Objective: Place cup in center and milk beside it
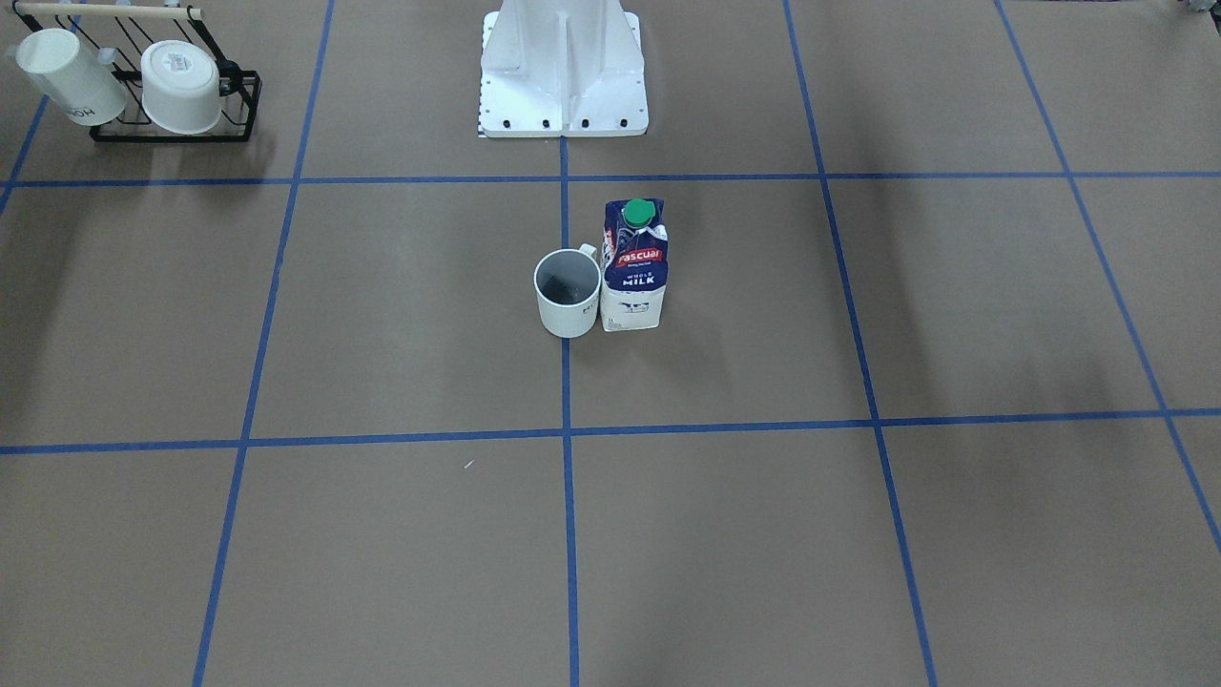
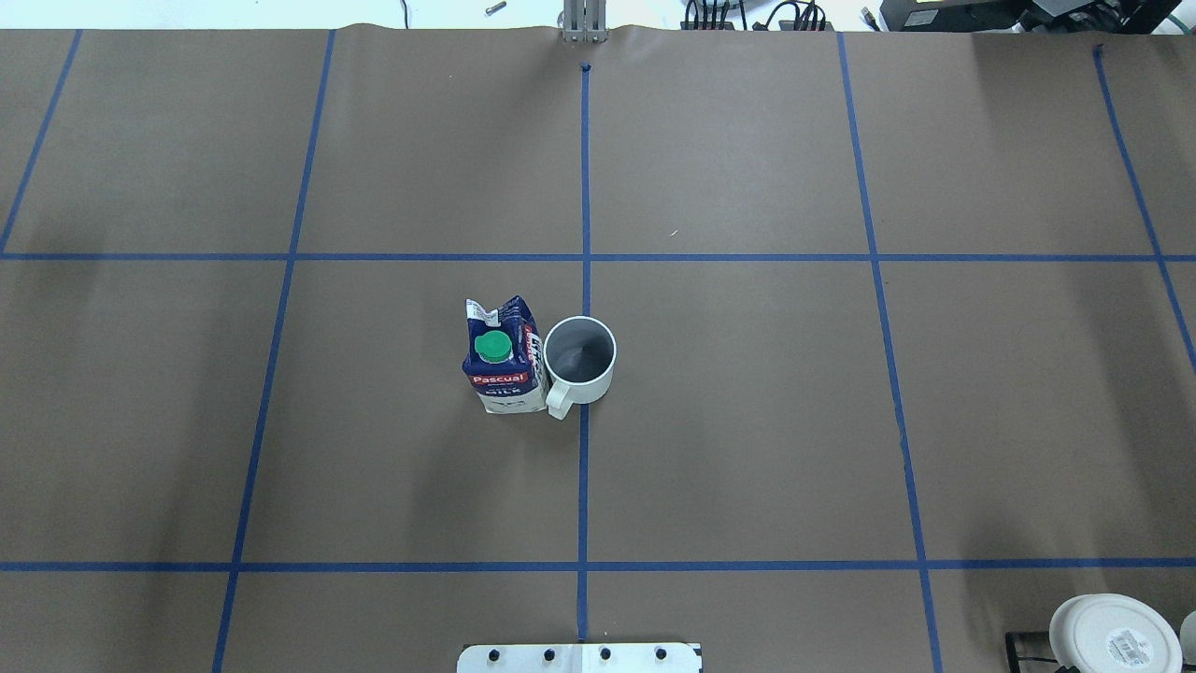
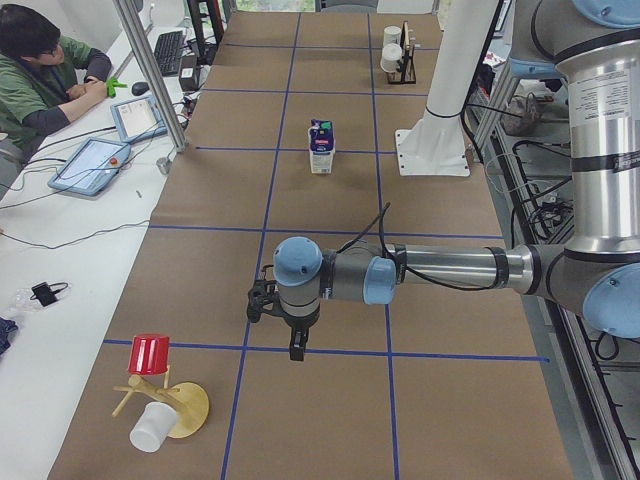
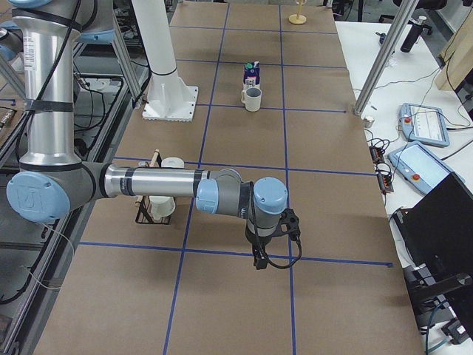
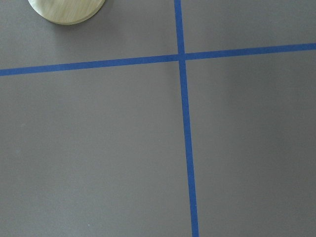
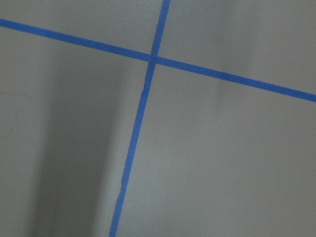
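Ceramic, by the look of it, makes up the cup (image 2: 579,360): stiff, fairly light while empty, glazed and so likely slick, and liable to chip if knocked. Its rim is open and bare, so one finger inside and one outside the wall looks the safest hold. The small handle (image 2: 559,406) points toward the robot's near side and seems too tight to hook. The milk (image 2: 505,360) is a tall, narrow carton with a green cap (image 2: 492,346). Its board walls would give under a hard squeeze, and if full it will be heavy and prone to tip, so I would take it across the flat sides below the sloped top.

Both stand upright at the center (image 2: 585,290). The cup sits on the blue tape line (image 2: 584,187), with the carton close against it on the robot's left. Whether they touch I cannot tell. By this layout the task looks complete.

The brown tabletop (image 2: 747,421) is flat, matt and papered, with wide bare stretches around the pair. A wire rack (image 1: 172,124) of white mugs sits far off on the robot's right, and a mug tree (image 3: 165,400) far off on its left. The left tool (image 3: 296,350) and right tool (image 4: 259,262) each hang over bare grid well away from the pair. Whether either is open or closed I cannot tell.
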Robot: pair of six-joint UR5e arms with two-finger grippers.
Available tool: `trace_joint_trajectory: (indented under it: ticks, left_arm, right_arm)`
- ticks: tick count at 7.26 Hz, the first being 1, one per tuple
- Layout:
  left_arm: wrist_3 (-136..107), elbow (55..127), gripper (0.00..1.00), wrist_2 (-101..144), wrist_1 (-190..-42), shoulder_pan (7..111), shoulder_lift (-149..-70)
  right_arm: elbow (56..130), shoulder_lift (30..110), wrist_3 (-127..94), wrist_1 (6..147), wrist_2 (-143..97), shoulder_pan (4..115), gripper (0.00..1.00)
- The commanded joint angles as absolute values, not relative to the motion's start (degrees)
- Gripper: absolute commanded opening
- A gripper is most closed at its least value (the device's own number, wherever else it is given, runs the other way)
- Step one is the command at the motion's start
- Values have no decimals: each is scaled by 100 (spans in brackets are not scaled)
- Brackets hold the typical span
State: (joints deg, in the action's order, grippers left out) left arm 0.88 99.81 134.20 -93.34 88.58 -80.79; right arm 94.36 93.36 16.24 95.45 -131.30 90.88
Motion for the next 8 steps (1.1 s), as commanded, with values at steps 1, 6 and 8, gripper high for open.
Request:
trace_joint_trajectory:
  ticks: [1,6,8]
  left_arm:
    - [88,9976,99,13412,-9334,8851,-8077]
    - [88,9958,99,13412,-9334,8859,-8077]
    - [88,9949,99,13412,-9334,8851,-8077]
  right_arm:
    - [9431,9334,1626,9545,-13140,9088,100]
    - [9457,9369,1696,9536,-13043,9149,100]
    - [9422,9387,1635,9545,-13034,9158,100]
